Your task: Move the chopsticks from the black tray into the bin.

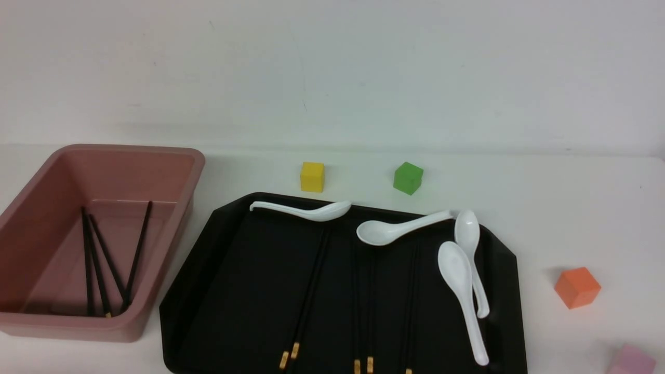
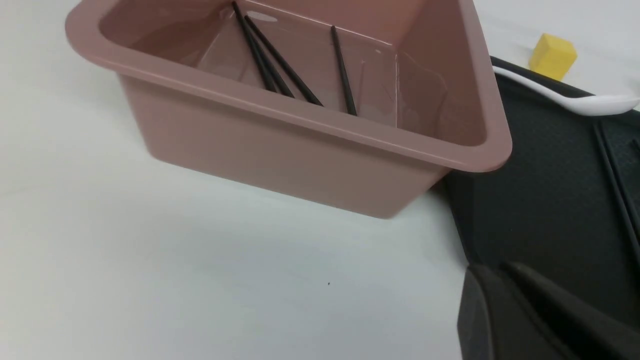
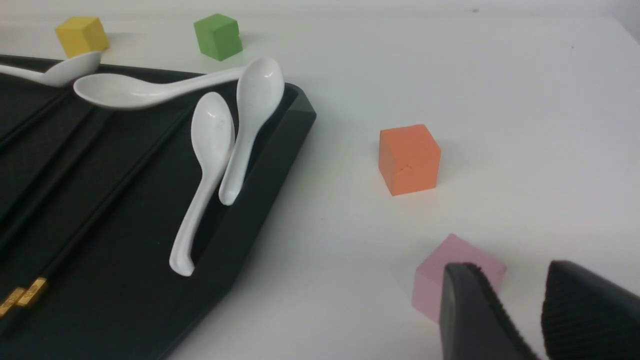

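Observation:
Several black chopsticks [image 1: 310,291] with gold bands lie lengthwise on the black tray [image 1: 244,270]; they also show in the right wrist view [image 3: 31,291]. Four more chopsticks [image 1: 136,254] lie inside the pink bin [image 1: 130,150], to the tray's left, and show in the left wrist view [image 2: 342,70]. Neither gripper shows in the front view. My left gripper [image 2: 495,270] is shut and empty, above the table near the tray's [image 2: 540,200] edge and the bin's [image 2: 280,145] near corner. My right gripper [image 3: 515,270] is open and empty, over the table right of the tray [image 3: 125,280].
Several white spoons [image 1: 457,270] lie on the tray's far and right parts. A yellow cube [image 1: 312,176] and a green cube [image 1: 408,177] stand behind the tray. An orange cube [image 1: 576,286] and a pink cube [image 3: 450,270] stand to its right, the pink one just beyond my right fingertips.

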Tool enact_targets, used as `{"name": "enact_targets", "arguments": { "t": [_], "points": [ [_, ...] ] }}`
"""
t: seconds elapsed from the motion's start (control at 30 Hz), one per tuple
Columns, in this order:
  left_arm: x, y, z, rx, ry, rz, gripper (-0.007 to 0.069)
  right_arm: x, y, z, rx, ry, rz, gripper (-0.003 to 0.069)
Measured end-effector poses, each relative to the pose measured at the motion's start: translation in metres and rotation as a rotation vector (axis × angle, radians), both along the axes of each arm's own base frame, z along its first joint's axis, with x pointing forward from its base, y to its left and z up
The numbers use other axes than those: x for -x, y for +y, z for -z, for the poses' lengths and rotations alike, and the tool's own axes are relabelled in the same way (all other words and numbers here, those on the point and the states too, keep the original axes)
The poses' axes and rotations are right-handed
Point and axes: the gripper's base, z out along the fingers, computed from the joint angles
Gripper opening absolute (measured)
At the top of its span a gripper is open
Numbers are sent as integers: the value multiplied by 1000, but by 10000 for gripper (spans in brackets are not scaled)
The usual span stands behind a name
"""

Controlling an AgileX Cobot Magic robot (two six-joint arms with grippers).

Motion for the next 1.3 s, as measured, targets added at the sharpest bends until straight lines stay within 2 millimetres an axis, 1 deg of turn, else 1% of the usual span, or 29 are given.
{"name": "enact_targets", "arguments": {
  "t": [1.3],
  "points": [
    [0, 0, 0, 2, 0, -1, 58, 0, 0, 0, 0, 0, 0, 239]
  ]
}}
